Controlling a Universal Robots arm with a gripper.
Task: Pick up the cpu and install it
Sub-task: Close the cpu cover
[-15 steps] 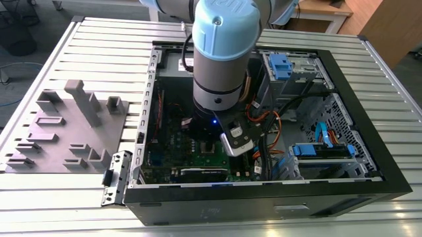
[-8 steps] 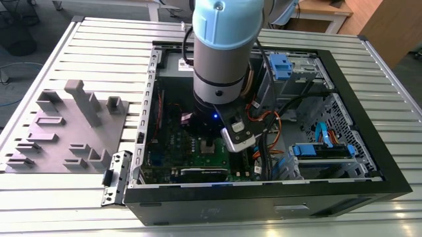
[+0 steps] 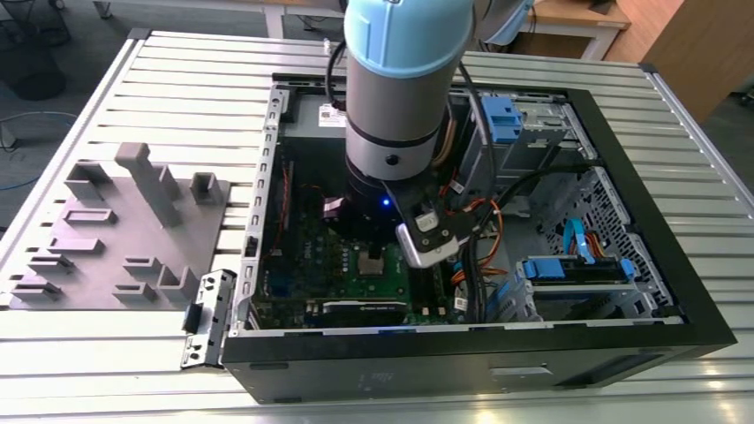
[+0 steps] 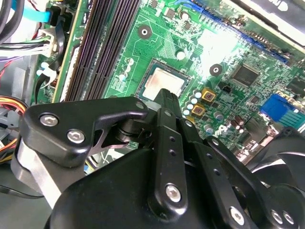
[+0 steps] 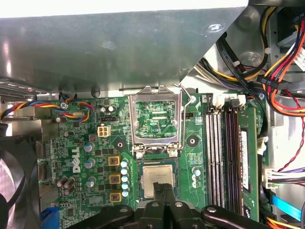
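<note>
The cpu (image 5: 156,177) is a small pale silvery square lying flat in the socket on the green motherboard (image 5: 81,143); it also shows in the second wrist view as the cpu (image 4: 163,82). The silver hinged frame (image 5: 156,119) stands swung open just beyond the socket. My gripper (image 5: 164,188) hangs right over the cpu's near edge with its two dark fingers (image 4: 164,102) pressed together and nothing visible between them. In the exterior view the arm reaches down into the open computer case (image 3: 659,300) over the board's middle.
Dark memory slots (image 5: 224,152) run beside the socket. Coloured cable bundles (image 5: 281,52) and blue drive brackets (image 3: 500,119) crowd one side of the case. A black fan (image 5: 12,186) sits near the board. A grey fixture plate (image 3: 118,230) lies on the slatted table at the exterior view's left.
</note>
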